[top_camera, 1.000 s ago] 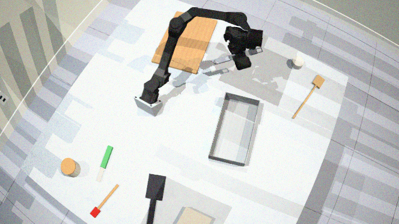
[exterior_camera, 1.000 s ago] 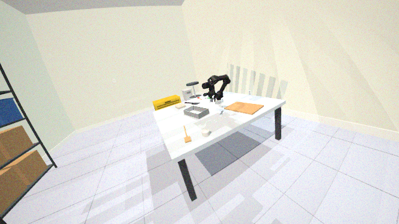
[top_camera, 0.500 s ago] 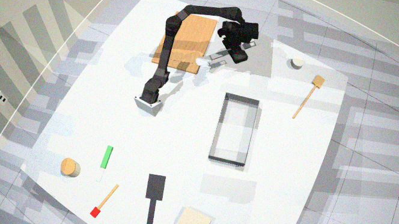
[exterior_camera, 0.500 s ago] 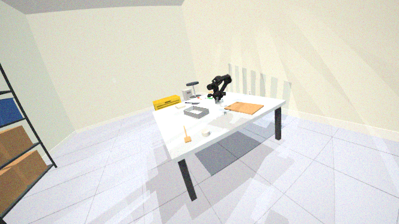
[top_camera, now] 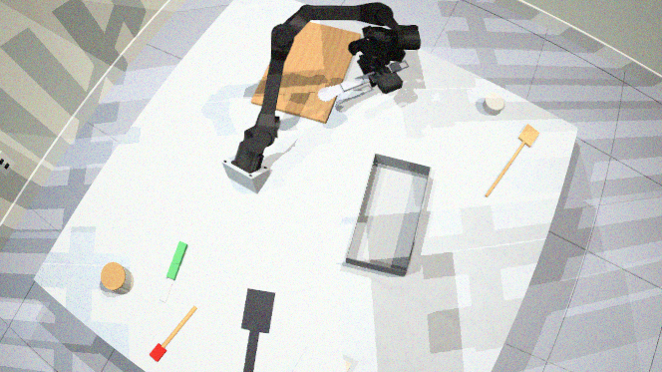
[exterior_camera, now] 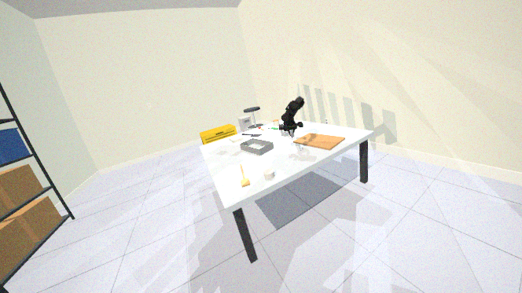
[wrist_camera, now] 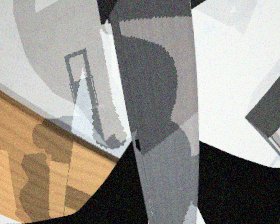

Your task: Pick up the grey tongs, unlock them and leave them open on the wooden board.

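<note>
The pick-up is done: the grey tongs point(top_camera: 353, 86) point(wrist_camera: 158, 100) are out of the roasting tin point(top_camera: 362, 206) point(exterior_camera: 256, 149) point(wrist_camera: 272, 107) and in the tool point(top_camera: 381, 77) point(exterior_camera: 291, 133) point(wrist_camera: 156, 143), which is closed down to a narrow gap with their metal pinched between its fingers. One end reaches over the near corner of the wooden board point(top_camera: 309, 57) point(exterior_camera: 320, 141) point(wrist_camera: 21, 127); the rest hangs beside the board. Laying them down on it is left, and they would have to lie open. Whether the lock has let go I cannot tell; the top view suggests two separate ends, which proves little.

The wrist view shows a broad grey bar between the dark fingers, a grip the top view mostly hides. The exterior view is too small to settle the tongs, but alone shows the yellow toolbox point(exterior_camera: 218, 134), well apart from the board.
</note>
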`<state>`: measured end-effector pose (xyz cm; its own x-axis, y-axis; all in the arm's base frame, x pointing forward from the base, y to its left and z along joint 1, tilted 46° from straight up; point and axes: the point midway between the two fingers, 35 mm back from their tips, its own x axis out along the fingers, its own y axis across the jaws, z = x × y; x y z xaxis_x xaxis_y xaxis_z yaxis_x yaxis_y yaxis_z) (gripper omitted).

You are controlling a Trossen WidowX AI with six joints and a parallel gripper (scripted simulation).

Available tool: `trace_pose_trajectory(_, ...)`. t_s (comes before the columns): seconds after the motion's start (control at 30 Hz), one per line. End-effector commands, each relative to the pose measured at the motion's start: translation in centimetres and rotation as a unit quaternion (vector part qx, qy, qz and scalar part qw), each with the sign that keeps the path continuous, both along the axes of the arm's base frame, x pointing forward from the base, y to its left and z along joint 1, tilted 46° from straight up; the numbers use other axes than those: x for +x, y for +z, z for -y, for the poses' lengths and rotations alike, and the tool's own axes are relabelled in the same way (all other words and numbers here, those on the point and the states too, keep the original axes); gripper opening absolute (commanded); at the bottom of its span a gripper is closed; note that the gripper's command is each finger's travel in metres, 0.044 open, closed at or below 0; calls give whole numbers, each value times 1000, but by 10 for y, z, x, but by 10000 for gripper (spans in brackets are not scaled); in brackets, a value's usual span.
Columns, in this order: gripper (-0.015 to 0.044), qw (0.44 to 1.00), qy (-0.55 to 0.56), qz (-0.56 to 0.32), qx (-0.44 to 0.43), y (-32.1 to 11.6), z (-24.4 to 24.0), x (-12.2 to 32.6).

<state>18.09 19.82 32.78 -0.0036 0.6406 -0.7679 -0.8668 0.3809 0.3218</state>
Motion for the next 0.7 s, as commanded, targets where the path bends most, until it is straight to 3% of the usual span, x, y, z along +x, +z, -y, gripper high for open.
trace_pose_trajectory(0.0,-150,1000,10,12,-8,3,-3,-12)
trace_pose_trajectory(0.67,-150,993,83,68,-49,7,-24,-74)
